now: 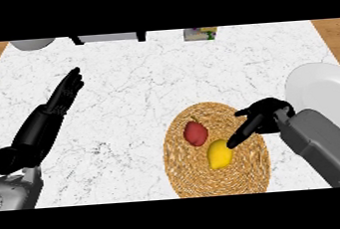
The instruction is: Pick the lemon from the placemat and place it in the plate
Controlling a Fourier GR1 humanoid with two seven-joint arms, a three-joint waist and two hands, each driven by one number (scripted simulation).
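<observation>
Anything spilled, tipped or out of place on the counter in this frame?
Nothing stands out. The lemon and a red fruit lie on the woven placemat, the white plate sits empty at the right, and nothing has spilled.

A white marbled tabletop carries a round woven placemat near its front edge, right of centre. A white plate lies at the right edge, and a small box stands at the far side.

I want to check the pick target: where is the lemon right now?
In the head view the lemon lies on the woven placemat, lower right of centre, beside the red fruit and under the right hand's fingertips.
</observation>
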